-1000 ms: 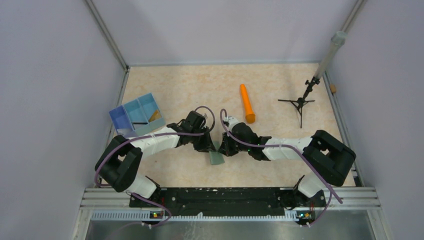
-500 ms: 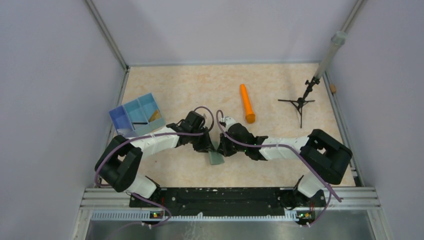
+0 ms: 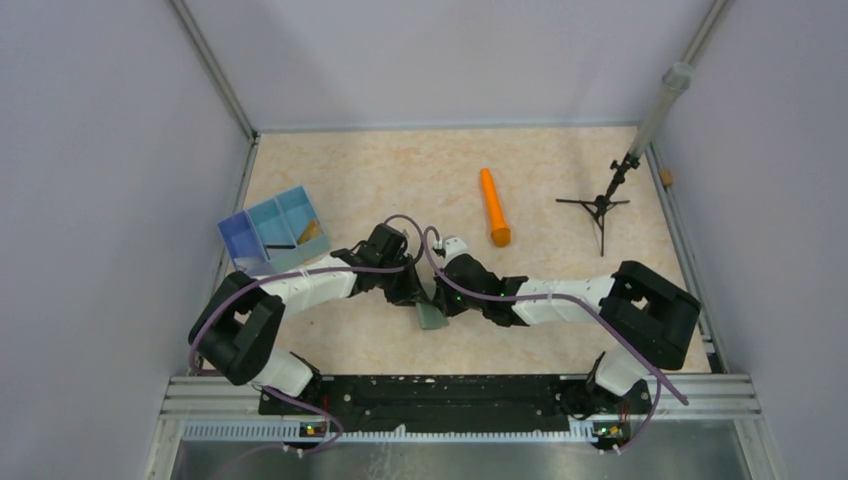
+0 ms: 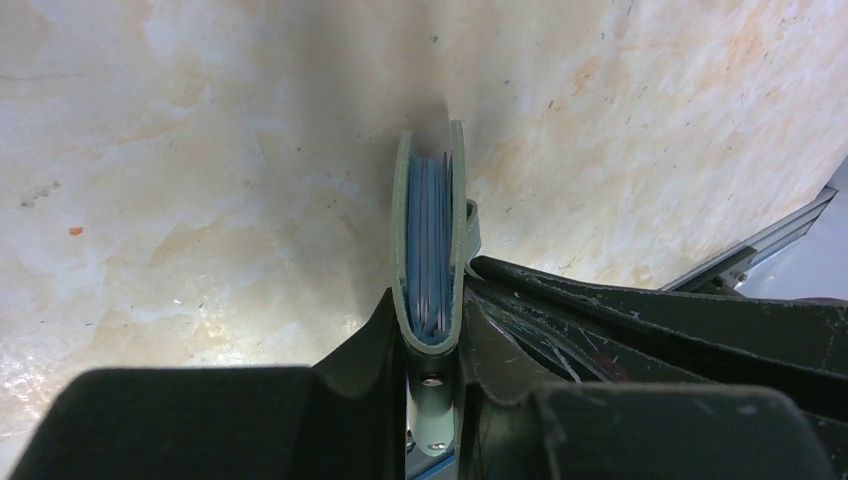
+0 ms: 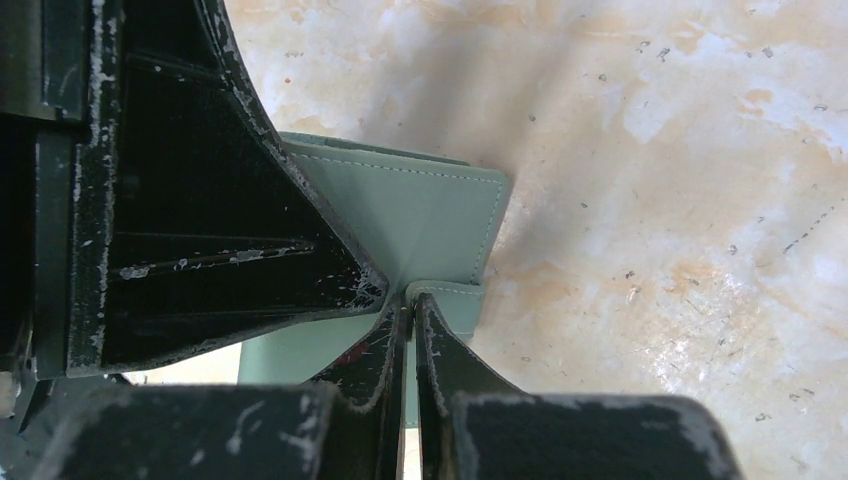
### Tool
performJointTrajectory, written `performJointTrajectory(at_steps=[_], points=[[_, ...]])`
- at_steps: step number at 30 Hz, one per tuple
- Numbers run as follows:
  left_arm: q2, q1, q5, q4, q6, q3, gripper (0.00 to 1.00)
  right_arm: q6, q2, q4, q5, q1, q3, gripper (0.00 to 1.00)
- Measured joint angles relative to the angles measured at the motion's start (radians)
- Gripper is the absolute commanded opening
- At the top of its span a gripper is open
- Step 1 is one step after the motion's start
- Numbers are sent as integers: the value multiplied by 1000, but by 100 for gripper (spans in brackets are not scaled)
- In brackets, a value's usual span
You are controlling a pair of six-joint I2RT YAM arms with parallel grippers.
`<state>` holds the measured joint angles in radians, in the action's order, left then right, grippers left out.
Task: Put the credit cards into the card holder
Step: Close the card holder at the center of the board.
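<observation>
The card holder (image 3: 432,316) is a grey-green wallet held on edge just above the table, between the two arms. My left gripper (image 3: 414,294) is shut on its folded spine. In the left wrist view the card holder (image 4: 430,230) shows edge-on, with pale blue leaves inside, between my left gripper's (image 4: 432,322) fingers. My right gripper (image 5: 411,300) is shut on the small strap (image 5: 448,296) at the edge of the card holder (image 5: 420,210). One gold-tan credit card (image 3: 312,229) lies in the blue tray (image 3: 262,232). Whether any cards sit inside the wallet I cannot tell.
An orange cylinder (image 3: 494,208) lies behind the grippers. A black tripod stand (image 3: 598,205) with a tilted grey pole stands at the back right. The blue tray sits at the left by the wall. Metal rails run along both side walls.
My right gripper and forearm have shifted a little left, closer to the left gripper. The card holder stays in both grips at the same spot.
</observation>
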<state>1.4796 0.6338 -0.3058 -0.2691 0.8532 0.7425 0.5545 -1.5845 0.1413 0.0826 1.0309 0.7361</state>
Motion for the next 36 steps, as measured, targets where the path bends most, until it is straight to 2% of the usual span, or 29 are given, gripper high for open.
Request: performJointTrajectory(at_steps=[10, 36], points=[[-36, -18, -15, 101, 80, -84, 0, -2, -11, 10, 90, 49, 5, 0], [-72, -60, -71, 275, 187, -210, 0, -197, -30, 39, 53, 69, 18, 0]])
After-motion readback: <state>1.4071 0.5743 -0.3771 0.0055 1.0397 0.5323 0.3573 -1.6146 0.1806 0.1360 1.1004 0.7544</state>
